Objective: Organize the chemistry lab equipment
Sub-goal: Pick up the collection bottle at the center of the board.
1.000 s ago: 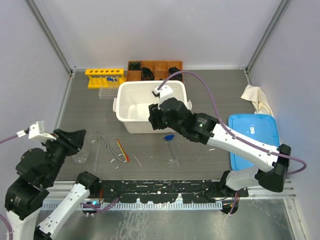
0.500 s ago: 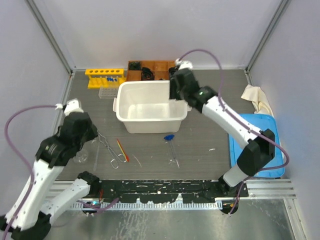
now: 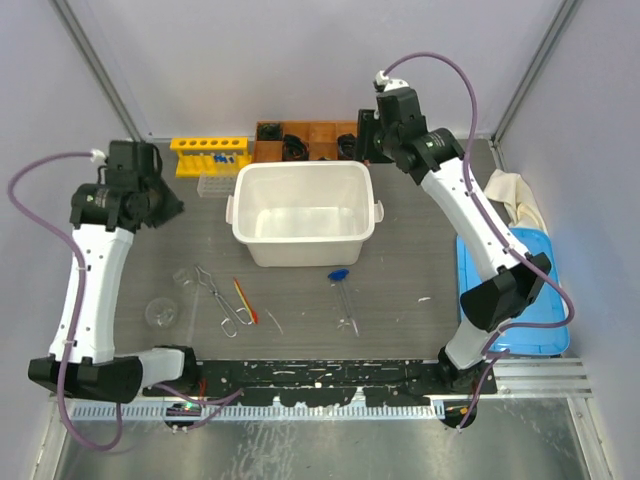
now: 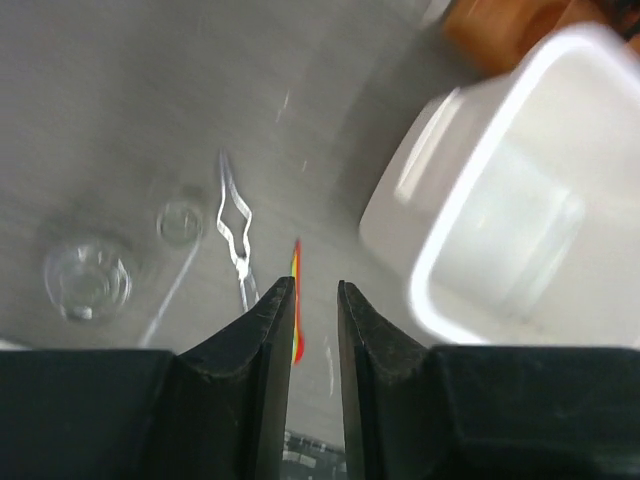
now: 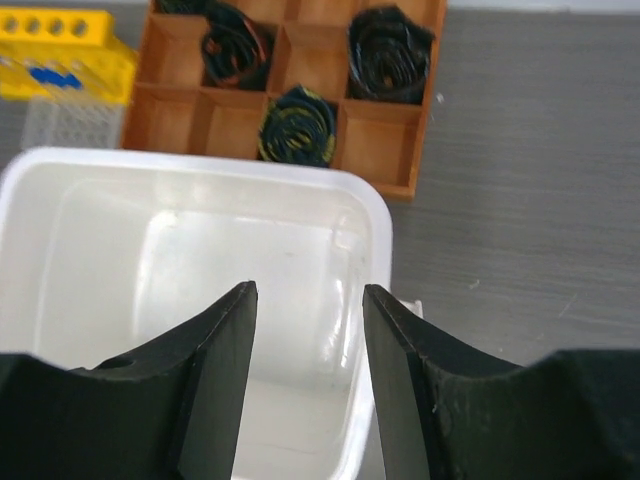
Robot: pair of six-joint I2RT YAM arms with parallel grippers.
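Two small clear glass flasks (image 3: 163, 313) are sitting at the lower left of the overhead view. They are looking light, slick and breakable, so a gentle pinch across the neck is probably going to suit them best. Just to their right the metal tongs (image 3: 215, 296) are lying flat, stiff and thin, and the crossing near their middle is looking like the surest hold. Beside those the thin red-orange stick (image 3: 244, 300) is lying, light and likely awkward to lift off the grey table (image 3: 420, 240). Right of centre the blue-bulb dropper (image 3: 341, 276) is resting, its bulb probably soft and its stem fragile. Above them the white plastic bin (image 3: 305, 250) is standing, with the yellow six-hole tube rack (image 3: 208, 155) at the upper left. The left gripper (image 4: 312, 330) is hovering above the tongs and stick with its fingers nearly together, holding nothing. The right gripper (image 5: 308, 340) is hanging over the bin's far rim, spread and empty.
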